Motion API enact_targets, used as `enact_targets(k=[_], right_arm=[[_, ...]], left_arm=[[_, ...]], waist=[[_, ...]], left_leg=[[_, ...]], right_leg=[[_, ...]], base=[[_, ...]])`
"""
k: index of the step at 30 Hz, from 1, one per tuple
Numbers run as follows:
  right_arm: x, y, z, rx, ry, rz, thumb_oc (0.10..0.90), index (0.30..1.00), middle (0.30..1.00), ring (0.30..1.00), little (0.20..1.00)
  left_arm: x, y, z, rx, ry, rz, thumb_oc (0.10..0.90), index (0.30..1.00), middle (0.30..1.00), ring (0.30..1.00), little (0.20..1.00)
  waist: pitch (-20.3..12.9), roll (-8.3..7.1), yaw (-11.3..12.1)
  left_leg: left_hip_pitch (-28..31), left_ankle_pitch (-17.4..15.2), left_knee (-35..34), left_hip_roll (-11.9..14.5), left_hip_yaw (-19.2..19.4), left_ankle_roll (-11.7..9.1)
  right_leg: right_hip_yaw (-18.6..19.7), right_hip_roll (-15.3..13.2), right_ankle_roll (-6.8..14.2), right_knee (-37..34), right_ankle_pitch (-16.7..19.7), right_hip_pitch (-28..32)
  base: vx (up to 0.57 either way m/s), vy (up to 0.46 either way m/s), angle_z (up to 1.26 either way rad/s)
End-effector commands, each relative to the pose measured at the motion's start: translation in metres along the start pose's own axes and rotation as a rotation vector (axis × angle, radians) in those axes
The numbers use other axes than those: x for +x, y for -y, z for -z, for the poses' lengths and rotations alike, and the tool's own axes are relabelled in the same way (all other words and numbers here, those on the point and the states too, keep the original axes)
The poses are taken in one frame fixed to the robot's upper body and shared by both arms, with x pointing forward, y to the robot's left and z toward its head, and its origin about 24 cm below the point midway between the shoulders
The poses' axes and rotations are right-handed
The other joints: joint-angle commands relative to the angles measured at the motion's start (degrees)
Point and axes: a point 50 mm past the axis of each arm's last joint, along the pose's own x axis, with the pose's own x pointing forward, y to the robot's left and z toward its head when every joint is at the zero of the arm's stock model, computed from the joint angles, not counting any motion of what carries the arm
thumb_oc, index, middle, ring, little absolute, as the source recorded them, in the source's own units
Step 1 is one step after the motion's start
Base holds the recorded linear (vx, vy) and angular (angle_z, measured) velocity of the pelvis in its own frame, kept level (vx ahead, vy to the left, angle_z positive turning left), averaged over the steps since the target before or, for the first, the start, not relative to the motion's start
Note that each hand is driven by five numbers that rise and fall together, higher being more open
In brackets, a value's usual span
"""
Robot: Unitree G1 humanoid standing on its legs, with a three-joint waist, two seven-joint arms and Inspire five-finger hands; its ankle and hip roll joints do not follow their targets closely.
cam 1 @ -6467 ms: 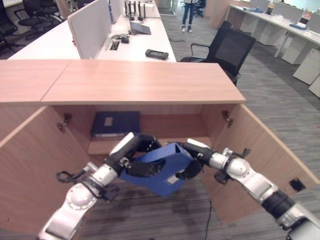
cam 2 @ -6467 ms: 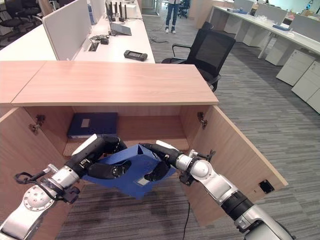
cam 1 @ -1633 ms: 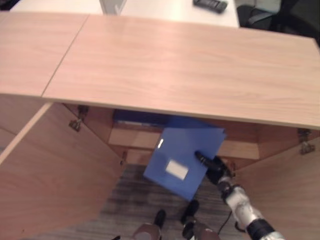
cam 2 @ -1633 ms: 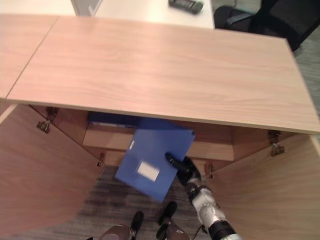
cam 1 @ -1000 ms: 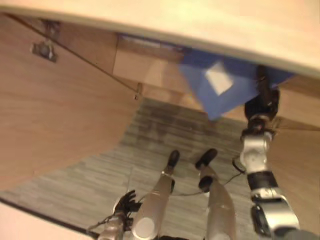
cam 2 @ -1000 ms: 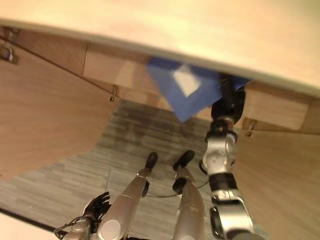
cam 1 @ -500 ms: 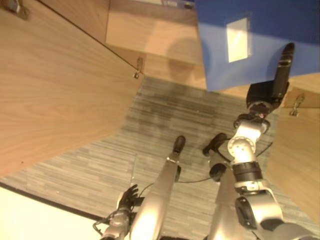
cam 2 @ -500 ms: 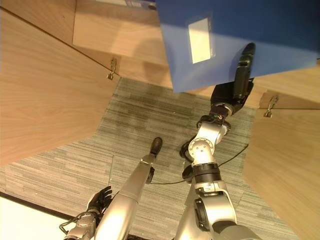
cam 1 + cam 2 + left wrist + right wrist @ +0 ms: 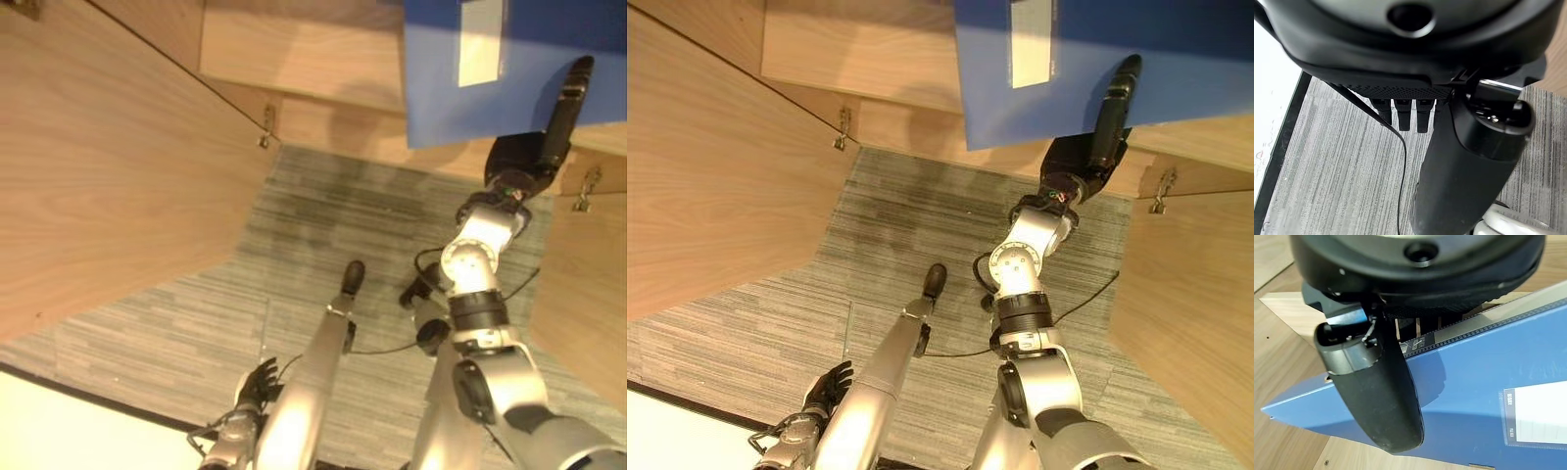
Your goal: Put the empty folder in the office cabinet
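Folder [image 9: 1176, 59] is partly on the cabinet shelf [image 9: 862, 59], near edge sticking out. Right hand [image 9: 1097, 137] pinches it with the thumb on top. Left hand [image 9: 823, 387] hangs spread, well below. Pushing in and letting go are left.

My right hand [image 9: 1087, 157] is dark, smooth, slightly glossy plastic. The blue folder [image 9: 1176, 69] looks smooth and matt, with a white paper label [image 9: 1032, 44]. The cabinet [image 9: 715, 176] is light wood-grain, satin-smooth. The carpet [image 9: 921, 215] is grey, ribbed, rough.
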Motion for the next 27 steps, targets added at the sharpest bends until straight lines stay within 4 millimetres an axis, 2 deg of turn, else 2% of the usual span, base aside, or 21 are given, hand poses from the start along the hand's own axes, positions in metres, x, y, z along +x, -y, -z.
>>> enact_targets(k=[1,4,6,12,20,24,25,26,27], right_arm=[[0.037,-0.007,-0.067,-0.008,0.24,0.017,0.4,0.3,0.3,0.3,0.3],[0.051,0.005,-0.077,-0.055,0.25,0.115,0.4,0.3,0.3,0.3,0.3],[0.055,0.004,-0.078,-0.064,0.243,0.122,0.4,0.3,0.3,0.3,0.3],[0.06,0.008,-0.081,-0.072,0.229,0.142,0.4,0.3,0.3,0.3,0.3],[0.067,0.02,-0.089,-0.102,0.231,0.224,0.4,0.3,0.3,0.3,0.3],[0.074,0.011,-0.096,-0.097,0.247,0.21,0.4,0.3,0.3,0.3,0.3],[0.078,0.0,-0.099,-0.085,0.259,0.18,0.4,0.3,0.3,0.3,0.3],[0.078,0.0,-0.099,-0.085,0.26,0.18,0.4,0.3,0.3,0.3,0.3],[0.082,-0.014,-0.101,-0.075,0.268,0.144,0.4,0.3,0.3,0.3,0.3]], left_arm=[[-0.024,-0.037,0.069,0.116,-0.242,-0.107,0.8,0.9,0.9,0.9,0.9],[-0.024,-0.044,0.07,0.136,-0.254,-0.126,0.8,0.9,0.9,0.9,0.9],[-0.023,-0.046,0.068,0.144,-0.249,-0.129,0.8,0.9,0.9,0.9,0.9],[-0.022,-0.049,0.066,0.131,-0.238,-0.136,0.8,0.9,0.9,0.9,0.9],[-0.029,-0.052,0.08,0.149,-0.295,-0.137,0.8,0.9,0.9,0.9,0.9],[-0.032,-0.059,0.084,0.16,-0.309,-0.152,0.8,0.9,0.9,0.9,0.9],[-0.032,-0.063,0.085,0.164,-0.311,-0.159,0.8,0.9,0.9,0.9,0.9],[-0.032,-0.062,0.084,0.163,-0.31,-0.159,0.8,0.9,0.9,0.9,0.9],[-0.032,-0.065,0.084,0.164,-0.308,-0.163,0.8,0.9,0.9,0.9,0.9]], waist=[[-3.5,2.62,1.8],[-5.4,2.05,2.7],[-6.1,1.9,2.9],[-8.2,2.22,3.6],[-10.2,2.44,3.9],[-10.9,2.53,4.3],[-11.3,2.56,4.5],[-11.2,2.58,4.5],[-11.6,2.47,4.7]], left_leg=[[4.3,-5.0,-5.2,-1.0,-0.7,-0.5],[5.8,-5.2,-5.5,-1.1,-1.1,-0.5],[6.3,-5.3,-5.7,-1.1,-1.4,-0.5],[7.0,-5.3,-6.2,-1.1,-1.8,-0.4],[7.1,-5.4,-6.4,-1.0,-1.9,-0.5],[8.0,-5.4,-6.9,-1.0,-1.8,-0.5],[8.1,-5.4,-6.9,-1.1,-1.7,-0.5],[8.1,-5.4,-6.9,-1.1,-1.7,-0.5],[8.3,-5.5,-6.8,-1.1,-1.7,-0.5]], right_leg=[[2.7,-2.7,6.4,4.0,-1.5,4.4],[2.5,-3.0,6.7,3.8,-1.7,5.9],[2.3,-3.0,6.8,3.5,-1.7,6.5],[1.9,-3.2,7.2,2.6,-1.6,7.7],[2.0,-3.4,7.4,2.9,-2.0,7.7],[2.1,-3.5,7.5,2.8,-2.1,8.3],[2.3,-3.6,7.6,3.0,-2.2,8.4],[2.3,-3.6,7.6,3.0,-2.2,8.4],[2.4,-3.6,7.6,3.1,-2.3,8.4]], base=[[0.04,-0.034,0.0],[0.04,-0.027,0.05],[0.02,-0.011,0.02],[0.01,0.007,0.03],[0.01,0.007,0.06],[0.01,0.001,0.01],[0.0,0.0,0.0],[0.02,0.001,-0.03],[0.0,0.0,0.0]])
